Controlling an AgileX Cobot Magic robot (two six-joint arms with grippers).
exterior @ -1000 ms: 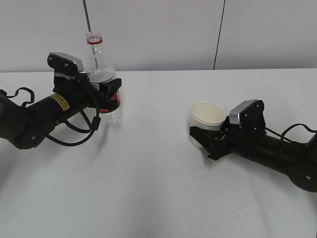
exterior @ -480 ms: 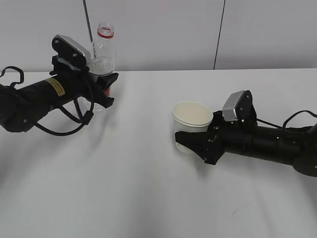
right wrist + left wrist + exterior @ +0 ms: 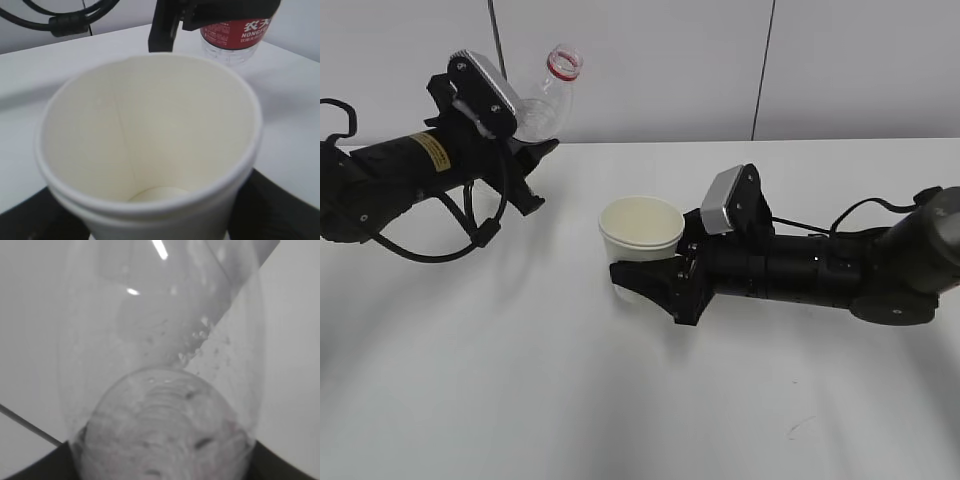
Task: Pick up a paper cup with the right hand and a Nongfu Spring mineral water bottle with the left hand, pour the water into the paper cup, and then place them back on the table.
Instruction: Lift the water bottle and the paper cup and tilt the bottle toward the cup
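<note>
My left gripper [image 3: 531, 166], on the arm with the yellow label, is shut on the Nongfu Spring bottle [image 3: 538, 108]. It holds the bottle above the table [image 3: 520, 390], tilted with its red neck ring up and to the right. The clear bottle [image 3: 160, 365] fills the left wrist view, with droplets inside. My right gripper [image 3: 656, 286] is shut on the cream paper cup [image 3: 640, 232] and holds it upright near the table's middle, right of and below the bottle mouth. In the right wrist view the cup [image 3: 150, 145] looks dry inside, and the bottle's red label [image 3: 236, 29] shows behind it.
A white wall with two dark vertical seams stands behind the table. A small dark scuff [image 3: 798, 426] marks the tabletop at the front right. Black cables loop from the left arm [image 3: 410, 170].
The left arm has lifted the bottle off the table and tilted its mouth to the right. The right arm has carried the cup leftward, toward the table's middle.
</note>
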